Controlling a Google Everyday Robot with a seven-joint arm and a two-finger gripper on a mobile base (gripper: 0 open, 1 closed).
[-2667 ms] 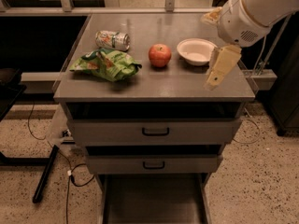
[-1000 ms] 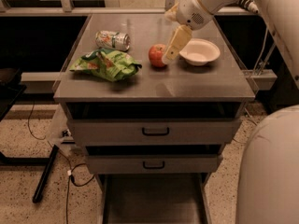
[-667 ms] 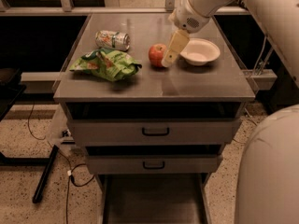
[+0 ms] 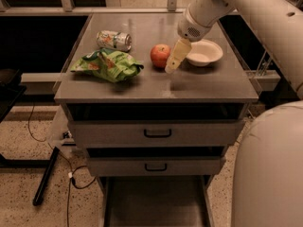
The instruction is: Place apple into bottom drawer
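Observation:
The red apple [image 4: 160, 55] with an orange blush sits on the grey cabinet top [image 4: 208, 84], left of a white bowl [image 4: 204, 53]. My gripper [image 4: 173, 60] hangs from the white arm, its pale fingers pointing down just right of the apple, close beside it. The apple rests on the top, not lifted. The bottom drawer [image 4: 156, 203] is pulled out at the foot of the cabinet, showing a flat grey floor with nothing in it.
A drink can [image 4: 114, 39] lies at the back left. A green snack bag [image 4: 108, 65] lies left of the apple. Two upper drawers [image 4: 157, 133] with black handles are closed. My white robot body [image 4: 270, 169] fills the lower right. Cables lie on the floor at left.
The arm swung from the right of the bowl leftward to the apple. In the last second the gripper has lowered slightly beside the apple. The apple has not moved.

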